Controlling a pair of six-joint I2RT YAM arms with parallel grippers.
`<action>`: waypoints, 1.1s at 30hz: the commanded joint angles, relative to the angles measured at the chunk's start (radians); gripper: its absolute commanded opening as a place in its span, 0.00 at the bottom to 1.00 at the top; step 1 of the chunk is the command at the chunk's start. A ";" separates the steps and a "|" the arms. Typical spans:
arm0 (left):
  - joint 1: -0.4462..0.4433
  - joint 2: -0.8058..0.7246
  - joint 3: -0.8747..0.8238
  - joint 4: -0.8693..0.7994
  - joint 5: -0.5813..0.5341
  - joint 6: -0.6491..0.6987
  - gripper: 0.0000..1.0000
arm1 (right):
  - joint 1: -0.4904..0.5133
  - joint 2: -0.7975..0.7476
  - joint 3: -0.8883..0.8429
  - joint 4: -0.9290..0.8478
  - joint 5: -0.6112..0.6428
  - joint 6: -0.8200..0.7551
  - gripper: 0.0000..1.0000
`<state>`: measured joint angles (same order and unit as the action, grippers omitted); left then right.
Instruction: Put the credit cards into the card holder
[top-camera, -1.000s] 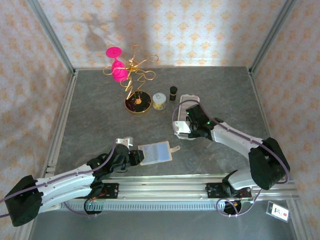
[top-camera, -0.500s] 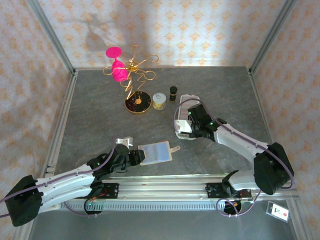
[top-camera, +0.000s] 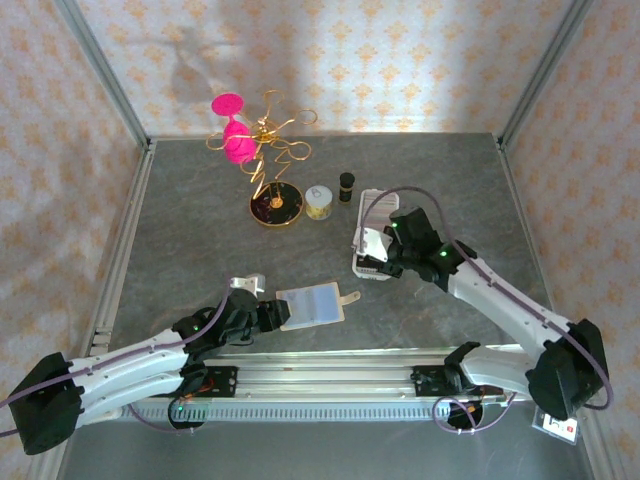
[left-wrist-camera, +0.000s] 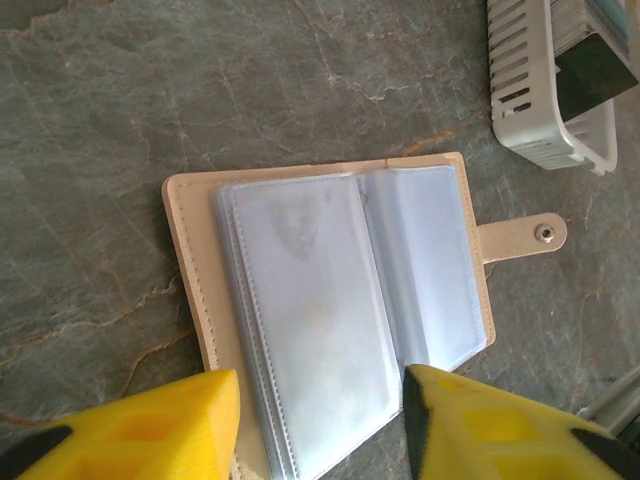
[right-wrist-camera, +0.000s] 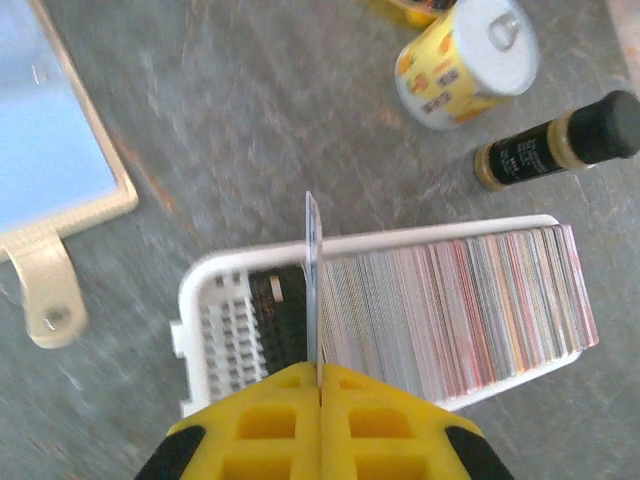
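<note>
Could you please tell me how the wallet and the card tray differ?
The wallet is beige, lying open flat with clear sleeves up; the tray is white slotted plastic, packed with upright cards. The wallet lies at the left tool; the tray below the right tool. Both rest on the grey table.
</note>
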<state>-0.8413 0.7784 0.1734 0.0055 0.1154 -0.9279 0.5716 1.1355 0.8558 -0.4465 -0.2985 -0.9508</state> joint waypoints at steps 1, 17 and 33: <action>0.006 -0.008 0.054 -0.036 -0.015 0.015 0.33 | 0.007 -0.053 0.042 0.081 -0.095 0.355 0.00; 0.004 0.161 0.125 0.010 -0.017 0.012 0.33 | 0.113 -0.007 -0.251 0.516 -0.329 1.549 0.00; -0.011 0.230 0.165 -0.081 -0.081 0.035 0.48 | 0.185 0.083 -0.337 0.620 -0.258 1.649 0.00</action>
<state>-0.8444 0.9981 0.3119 -0.0437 0.0620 -0.9134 0.7448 1.1919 0.5308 0.1314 -0.5804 0.6777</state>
